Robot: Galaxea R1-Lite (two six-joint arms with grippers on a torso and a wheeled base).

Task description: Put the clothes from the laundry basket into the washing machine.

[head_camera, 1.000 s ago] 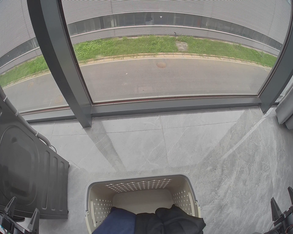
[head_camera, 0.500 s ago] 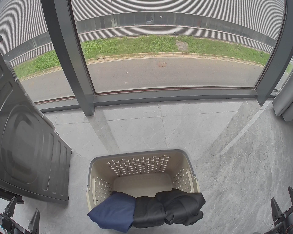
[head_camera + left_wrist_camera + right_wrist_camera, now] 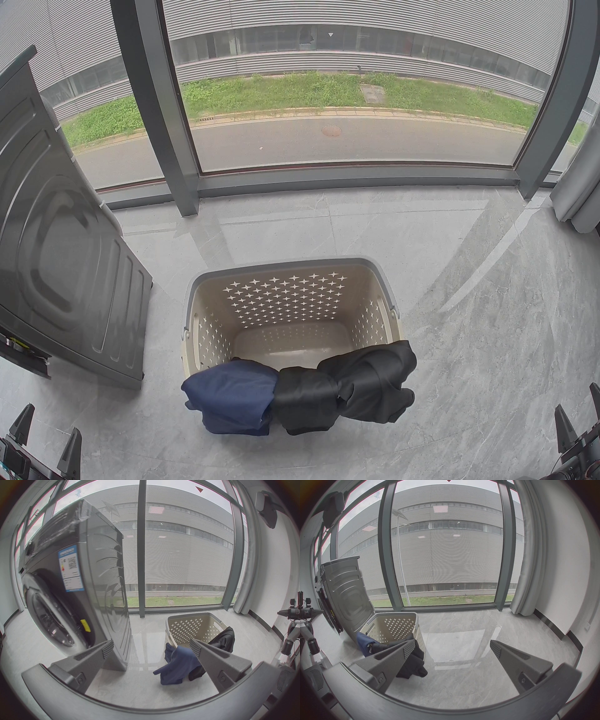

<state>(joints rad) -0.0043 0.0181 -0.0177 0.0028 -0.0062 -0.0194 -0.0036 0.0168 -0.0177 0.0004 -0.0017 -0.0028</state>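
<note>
A beige laundry basket with a grey rim stands on the floor in front of me. A navy garment and a black garment hang over its near rim. The dark grey washing machine stands to the basket's left, and its round front door looks open. My left gripper is low at the left, open and empty, short of the basket and the navy garment. My right gripper is low at the right, open and empty, well clear of the basket.
A floor-to-ceiling window with a grey pillar closes off the far side. A pale curtain hangs at the far right. Bare grey tiled floor lies to the right of the basket and beyond it.
The whole head view has shifted, so the basket now sits farther ahead of me and more of the washing machine shows. Both grippers hold their places at the lower corners, still open.
</note>
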